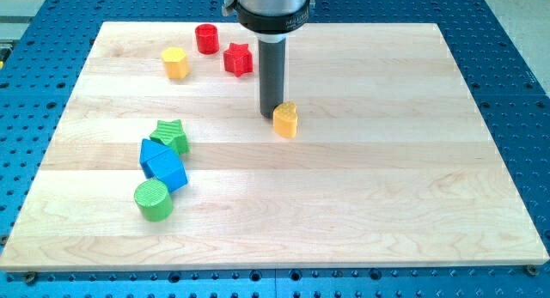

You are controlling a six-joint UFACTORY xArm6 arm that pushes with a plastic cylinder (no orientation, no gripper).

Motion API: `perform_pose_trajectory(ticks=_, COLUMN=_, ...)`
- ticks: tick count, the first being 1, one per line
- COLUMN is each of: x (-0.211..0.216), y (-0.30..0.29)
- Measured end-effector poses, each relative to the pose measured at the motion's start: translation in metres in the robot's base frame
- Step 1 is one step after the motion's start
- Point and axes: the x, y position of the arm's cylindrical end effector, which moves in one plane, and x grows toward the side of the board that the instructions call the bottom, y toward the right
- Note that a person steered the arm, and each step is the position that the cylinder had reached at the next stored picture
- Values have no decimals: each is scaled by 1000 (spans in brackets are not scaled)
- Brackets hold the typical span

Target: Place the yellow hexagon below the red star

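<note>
Yellow blocks: 2, hexagon (175,63), heart (286,119); red: 2; green: 2; blue: 2 | my tip (271,115) touching heart | jaws: none

**Camera setup: single view, high front angle**

Only one view is provided, so no overlap between views can be reported. The wooden board (284,203) is seen from above at a steep oblique angle, looking down and toward its far edge; the far edge is rendered shorter than the near one. The whole board is framed, with a strip of blue perforated table (516,66) visible on all sides, so the standoff is moderate, not close-up. The rod enters from the view's top centre, its upper mount cropped by the frame. My tip (271,116) is caught just above and left of frame centre.
</note>
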Motion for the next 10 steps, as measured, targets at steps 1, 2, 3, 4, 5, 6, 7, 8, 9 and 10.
perform_pose_trajectory(ticks=1, x=-10, y=-83)
perform_pose_trajectory(ticks=2, x=-46, y=-180)
perform_pose_trajectory(ticks=3, x=-85, y=-216)
perform_pose_trajectory(ticks=4, x=-108, y=-175)
perform_pose_trajectory(ticks=5, x=-74, y=-142)
perform_pose_trajectory(ticks=6, x=-27, y=-68)
perform_pose_trajectory(ticks=7, x=-29, y=-126)
perform_pose_trajectory(ticks=8, x=-84, y=-166)
perform_pose_trajectory(ticks=9, x=-103, y=-127)
perform_pose_trajectory(ticks=10, x=-40, y=-54)
